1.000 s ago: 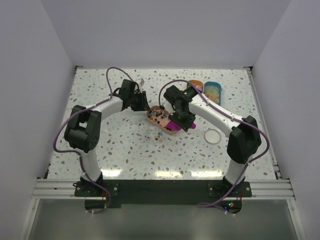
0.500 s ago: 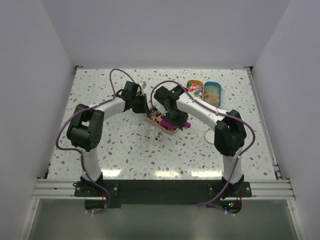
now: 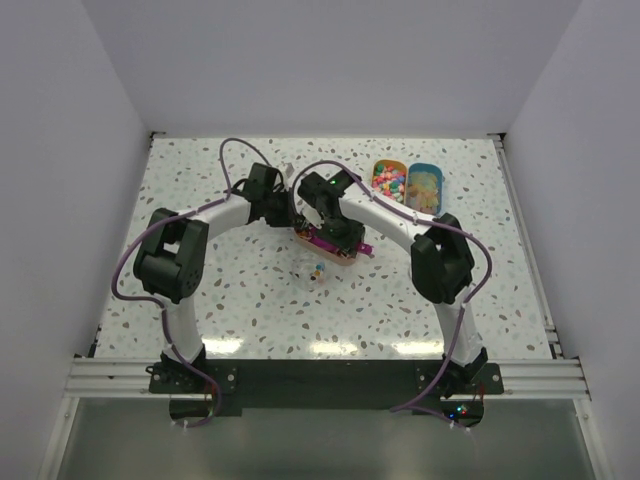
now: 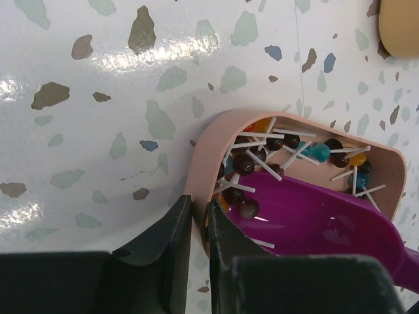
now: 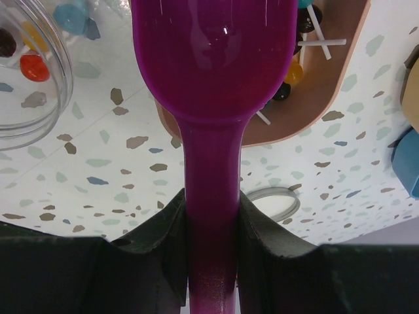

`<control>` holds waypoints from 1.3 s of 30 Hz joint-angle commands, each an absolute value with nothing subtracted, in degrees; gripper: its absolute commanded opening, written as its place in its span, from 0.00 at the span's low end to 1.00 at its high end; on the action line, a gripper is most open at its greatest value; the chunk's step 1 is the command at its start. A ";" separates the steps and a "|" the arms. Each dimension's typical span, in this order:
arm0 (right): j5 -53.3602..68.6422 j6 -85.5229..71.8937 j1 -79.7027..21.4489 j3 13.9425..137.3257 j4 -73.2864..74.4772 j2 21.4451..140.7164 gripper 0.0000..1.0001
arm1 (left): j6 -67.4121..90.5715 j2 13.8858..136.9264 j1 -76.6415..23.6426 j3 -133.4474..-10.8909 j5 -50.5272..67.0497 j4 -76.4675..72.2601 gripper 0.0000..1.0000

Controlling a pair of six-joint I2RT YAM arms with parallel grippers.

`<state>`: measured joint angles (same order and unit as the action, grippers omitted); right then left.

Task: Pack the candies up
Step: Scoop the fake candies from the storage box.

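Note:
The candies (image 4: 245, 164) are small dark, teal and orange balls on white sticks, heaped in a pink tray (image 4: 208, 140) at mid-table (image 3: 322, 243). My left gripper (image 4: 200, 212) is shut on that tray's near rim, one finger outside and one inside. A purple scoop (image 4: 327, 219) lies in the tray with its lip against the heap and a candy or two at its edge. My right gripper (image 5: 211, 209) is shut on the scoop's handle (image 5: 211, 163). In the top view both grippers meet over the tray, left gripper (image 3: 290, 215) and right gripper (image 3: 340, 236).
A clear jar (image 5: 26, 78) holding a few bright candies stands just in front of the tray (image 3: 318, 271). Its round lid (image 5: 272, 203) lies on the table to the right. An orange tub (image 3: 388, 178) and a blue tub (image 3: 424, 183) of other candies sit at the back right.
My left gripper has closed onto the tray's rim. The right arm has swung left and pushed the scoop further into the tray.

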<state>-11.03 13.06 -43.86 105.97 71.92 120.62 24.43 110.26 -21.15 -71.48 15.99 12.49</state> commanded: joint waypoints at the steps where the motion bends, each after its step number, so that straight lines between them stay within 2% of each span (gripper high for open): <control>1: -11.16 13.27 -44.21 106.18 72.86 117.61 0.00 | 24.79 108.37 -21.80 -71.10 15.65 11.16 0.15; 7: -11.51 13.44 -44.21 101.78 72.51 110.84 0.00 | 23.56 107.93 -21.80 -71.72 13.54 12.13 0.15; 17: -19.95 12.92 -43.86 96.95 75.41 109.51 0.00 | 21.62 106.79 -21.80 -71.81 12.92 12.39 0.15; 22: -22.50 12.39 -43.86 95.72 76.46 108.90 0.00 | 20.31 105.65 -21.80 -71.72 13.88 11.69 0.18; 33: -21.27 12.83 -43.68 94.57 79.01 110.91 0.00 | 18.46 103.80 -22.15 -70.66 15.64 10.11 0.18; 39: -20.13 12.04 -44.03 99.05 81.99 115.56 0.00 | 18.81 104.50 -22.76 -70.49 16.70 9.76 0.19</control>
<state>-21.30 12.64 -43.83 96.03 75.75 112.68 19.88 107.18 -22.11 -70.48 14.57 12.88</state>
